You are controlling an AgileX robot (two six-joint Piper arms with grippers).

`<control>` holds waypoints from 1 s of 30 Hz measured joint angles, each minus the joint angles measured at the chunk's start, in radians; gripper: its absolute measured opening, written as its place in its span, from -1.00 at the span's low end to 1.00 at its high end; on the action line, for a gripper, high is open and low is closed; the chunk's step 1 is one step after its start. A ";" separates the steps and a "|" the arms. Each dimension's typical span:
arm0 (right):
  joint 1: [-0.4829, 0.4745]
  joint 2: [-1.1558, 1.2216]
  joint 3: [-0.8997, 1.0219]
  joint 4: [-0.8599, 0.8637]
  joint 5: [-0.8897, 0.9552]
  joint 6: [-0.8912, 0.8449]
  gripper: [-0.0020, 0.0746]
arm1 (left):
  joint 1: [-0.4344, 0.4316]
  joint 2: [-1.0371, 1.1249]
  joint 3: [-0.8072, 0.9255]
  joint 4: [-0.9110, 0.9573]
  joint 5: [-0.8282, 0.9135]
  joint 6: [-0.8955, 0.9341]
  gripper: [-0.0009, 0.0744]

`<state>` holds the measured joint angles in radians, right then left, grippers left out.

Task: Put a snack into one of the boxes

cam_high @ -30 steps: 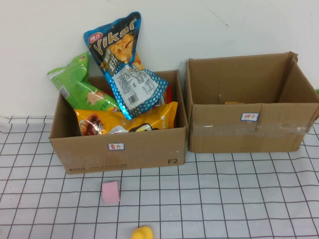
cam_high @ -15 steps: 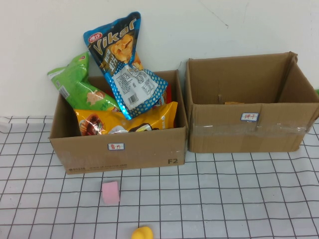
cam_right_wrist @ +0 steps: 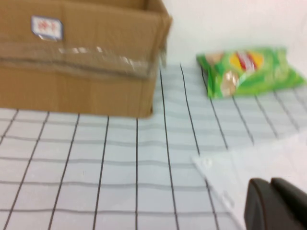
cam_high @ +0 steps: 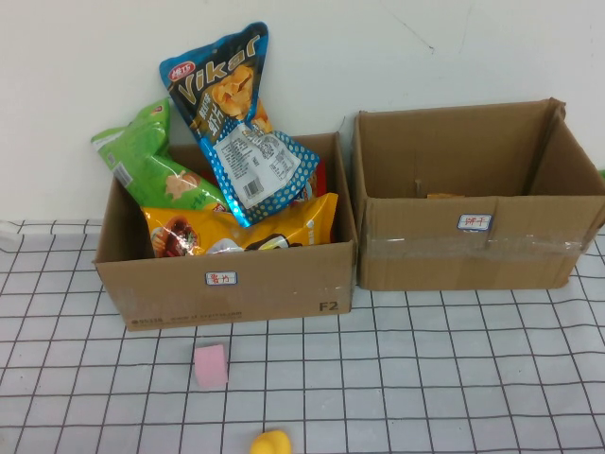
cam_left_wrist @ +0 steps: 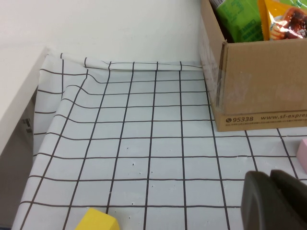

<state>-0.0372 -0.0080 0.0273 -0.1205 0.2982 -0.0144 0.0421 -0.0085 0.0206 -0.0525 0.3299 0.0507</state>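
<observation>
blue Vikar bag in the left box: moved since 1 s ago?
No. The blue Vikar bag keeps its place against the left box rim. Left gripper and right gripper show only in their wrist views, above the table.

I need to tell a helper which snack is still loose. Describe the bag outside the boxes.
Start at the right cardboard box, the one almost empty. Just past its outer side a green chip bag lies flat on the checked cloth. It alone of the snacks is unboxed.

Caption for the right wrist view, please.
Right gripper over the checked cloth, green snack bag lying beside the right box.
</observation>
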 joint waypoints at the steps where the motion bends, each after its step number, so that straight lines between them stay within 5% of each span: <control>1: -0.001 0.000 0.000 -0.009 0.015 0.023 -0.95 | 0.000 0.000 0.000 0.000 0.000 0.000 -0.98; 30: 0.025 0.000 0.000 -0.019 0.040 0.063 -0.95 | 0.000 0.000 0.000 0.000 0.000 0.000 -0.98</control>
<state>-0.0118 -0.0080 0.0273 -0.1393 0.3377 0.0485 0.0421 -0.0085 0.0206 -0.0525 0.3299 0.0507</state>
